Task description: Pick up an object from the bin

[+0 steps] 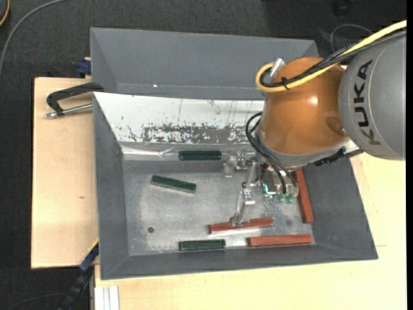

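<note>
Leftmost, a tilted dark green stick (173, 183) lies well left of the gripper (239, 218) in the grey bin (110, 192). The gripper's tip is down at a long red-brown stick (259, 223). Whether it is open or closed cannot be told. A second red bar (279, 240) lies just right of the gripper.

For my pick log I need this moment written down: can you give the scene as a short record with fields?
container: grey metal bin
dark green bars: back, left, front
red-brown bars: centre-front, front right, right wall
gripper: down at the centre-front red-brown bar
grasp: cannot tell
</note>
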Robot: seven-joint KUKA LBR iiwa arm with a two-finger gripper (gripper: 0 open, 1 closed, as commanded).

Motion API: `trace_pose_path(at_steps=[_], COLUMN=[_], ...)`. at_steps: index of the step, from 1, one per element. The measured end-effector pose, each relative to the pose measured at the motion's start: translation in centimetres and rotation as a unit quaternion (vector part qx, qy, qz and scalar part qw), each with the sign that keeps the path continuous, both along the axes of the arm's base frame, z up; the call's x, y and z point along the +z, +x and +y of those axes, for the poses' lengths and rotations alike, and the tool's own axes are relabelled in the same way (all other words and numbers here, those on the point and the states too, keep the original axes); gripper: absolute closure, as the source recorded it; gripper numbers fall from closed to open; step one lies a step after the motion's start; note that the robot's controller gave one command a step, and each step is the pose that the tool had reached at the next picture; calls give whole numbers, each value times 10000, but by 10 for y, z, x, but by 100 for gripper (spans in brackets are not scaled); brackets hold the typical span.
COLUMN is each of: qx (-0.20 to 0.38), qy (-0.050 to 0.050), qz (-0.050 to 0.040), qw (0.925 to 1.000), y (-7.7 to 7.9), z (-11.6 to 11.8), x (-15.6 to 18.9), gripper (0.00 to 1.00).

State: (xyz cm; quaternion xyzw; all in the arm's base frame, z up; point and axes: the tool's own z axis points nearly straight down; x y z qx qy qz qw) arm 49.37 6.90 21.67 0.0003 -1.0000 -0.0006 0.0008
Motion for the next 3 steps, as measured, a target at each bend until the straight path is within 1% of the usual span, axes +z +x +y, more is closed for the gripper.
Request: trace_pose_path(at_steps=[1,2,3], qx=[482,484,57], qy=[-4,2,-5], qz=[3,-5,-62], qw=[9988,9988,10000], y=[17,17,23], z=[-42,-41,-73], x=[-144,-144,23], gripper=[0,100,100])
